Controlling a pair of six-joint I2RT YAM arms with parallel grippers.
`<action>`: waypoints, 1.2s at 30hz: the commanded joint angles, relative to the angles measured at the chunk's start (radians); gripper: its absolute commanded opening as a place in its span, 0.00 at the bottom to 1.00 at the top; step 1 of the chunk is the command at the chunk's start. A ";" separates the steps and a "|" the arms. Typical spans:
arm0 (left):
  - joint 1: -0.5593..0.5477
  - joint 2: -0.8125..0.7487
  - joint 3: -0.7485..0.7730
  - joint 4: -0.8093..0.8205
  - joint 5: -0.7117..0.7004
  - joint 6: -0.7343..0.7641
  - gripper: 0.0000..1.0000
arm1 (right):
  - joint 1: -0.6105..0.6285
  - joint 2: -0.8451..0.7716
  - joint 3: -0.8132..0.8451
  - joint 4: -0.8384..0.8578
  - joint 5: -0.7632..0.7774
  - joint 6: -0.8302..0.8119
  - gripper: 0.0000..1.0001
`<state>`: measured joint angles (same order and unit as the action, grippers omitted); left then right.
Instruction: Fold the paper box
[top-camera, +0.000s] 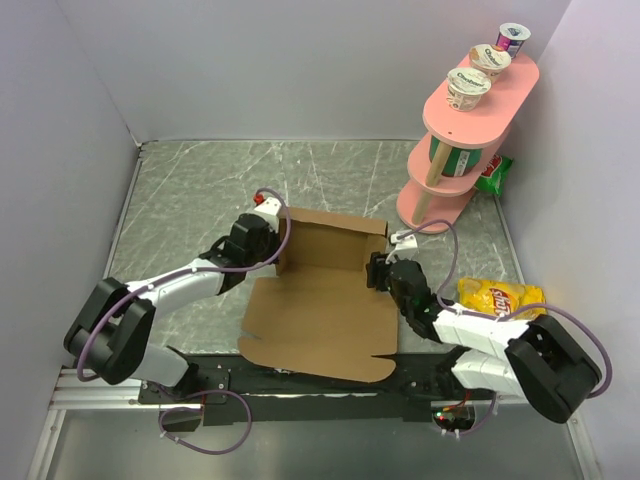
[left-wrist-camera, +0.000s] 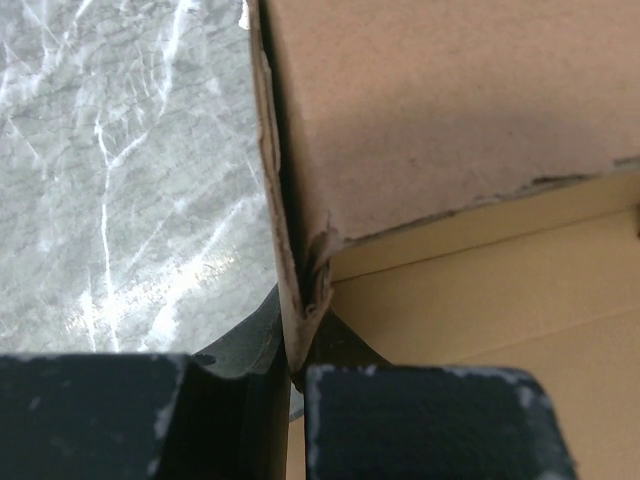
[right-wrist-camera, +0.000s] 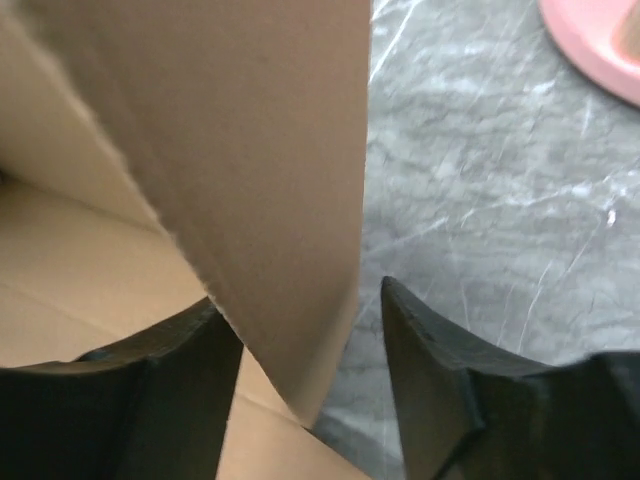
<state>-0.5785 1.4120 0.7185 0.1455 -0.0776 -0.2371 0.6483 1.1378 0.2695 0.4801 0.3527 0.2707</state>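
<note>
Toward the near edge of the table (top-camera: 180, 200), lying flat: wide flap of the paper box (top-camera: 320, 310). Further in, left gripper (left-wrist-camera: 295, 365) clamped on its raised left wall. Opposite, right gripper (right-wrist-camera: 300, 300) astride the raised right wall, fingers apart, not pinching. Behind both, back wall upright.
</note>
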 joint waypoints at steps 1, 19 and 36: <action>-0.003 -0.051 -0.040 0.025 0.102 0.002 0.02 | -0.012 0.034 0.030 0.187 0.100 -0.014 0.55; -0.021 -0.104 -0.080 0.026 0.018 -0.007 0.02 | -0.022 0.174 0.103 0.318 0.224 -0.104 0.32; -0.009 -0.081 -0.050 -0.027 -0.085 0.012 0.02 | -0.036 0.114 0.097 0.199 0.233 -0.034 0.53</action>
<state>-0.5903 1.3247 0.6434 0.1738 -0.1379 -0.2497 0.6373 1.3006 0.3775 0.6342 0.5198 0.2520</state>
